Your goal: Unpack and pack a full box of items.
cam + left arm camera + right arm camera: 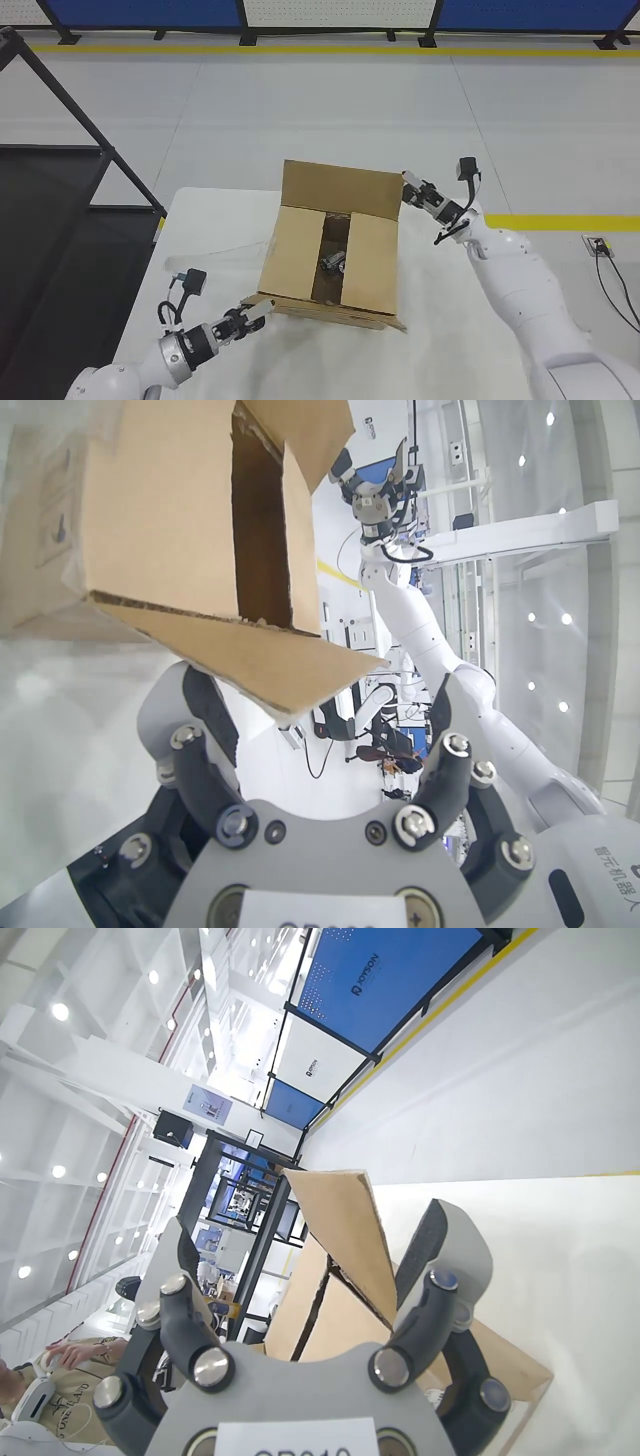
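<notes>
While the box (300,250) is sitting on the white table (215,235) with its two long flaps folded nearly shut, a narrow gap is running lengthwise between them, away from the robot, and a few items (333,262) are showing through it. The left gripper (260,309) is hovering at the box's near-left corner, fingers spread and holding nothing, with the corner of the near end flap (300,680) lying between them. The right gripper (411,189) is hovering at the box's far-right corner, likewise released, with the raised far end flap (345,1238) passing between its fingers, close to one. Each arm is thus nearest its own flap, and closing on it is probably the coming move. Printed marks (52,520) are showing on the box's side wall and a white sticker (320,907) on each gripper; their wording is being left unread.
</notes>
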Motion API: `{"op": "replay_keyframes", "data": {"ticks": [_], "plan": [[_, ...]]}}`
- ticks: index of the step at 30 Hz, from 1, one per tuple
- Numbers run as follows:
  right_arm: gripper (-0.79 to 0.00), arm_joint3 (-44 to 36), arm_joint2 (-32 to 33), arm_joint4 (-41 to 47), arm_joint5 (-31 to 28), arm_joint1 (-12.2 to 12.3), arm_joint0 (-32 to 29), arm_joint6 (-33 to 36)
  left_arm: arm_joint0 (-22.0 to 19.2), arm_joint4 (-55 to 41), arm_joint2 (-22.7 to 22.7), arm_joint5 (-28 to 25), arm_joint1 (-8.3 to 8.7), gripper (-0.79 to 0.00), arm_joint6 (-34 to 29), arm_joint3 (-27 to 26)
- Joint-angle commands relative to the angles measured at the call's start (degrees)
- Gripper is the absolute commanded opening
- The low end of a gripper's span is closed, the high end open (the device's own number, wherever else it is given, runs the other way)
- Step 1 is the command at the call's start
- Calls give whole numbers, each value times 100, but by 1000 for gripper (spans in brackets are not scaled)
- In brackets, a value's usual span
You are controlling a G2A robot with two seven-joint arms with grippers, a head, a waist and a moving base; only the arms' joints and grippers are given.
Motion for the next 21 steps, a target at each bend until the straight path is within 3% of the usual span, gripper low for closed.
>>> {"op": "replay_keyframes", "data": {"ticks": [1,12,21], "plan": [[0,-89,27,23,-84,21,-5,76,-69,194,113,119,-13,0,387,-68],[0,-871,191,74,-443,226,-199,877,-526,713,750,429,-88,0,1506,75],[0,-2024,250,-390,120,460,-635,1395,-937,1059,1264,653,-159,0,2031,393]]}}
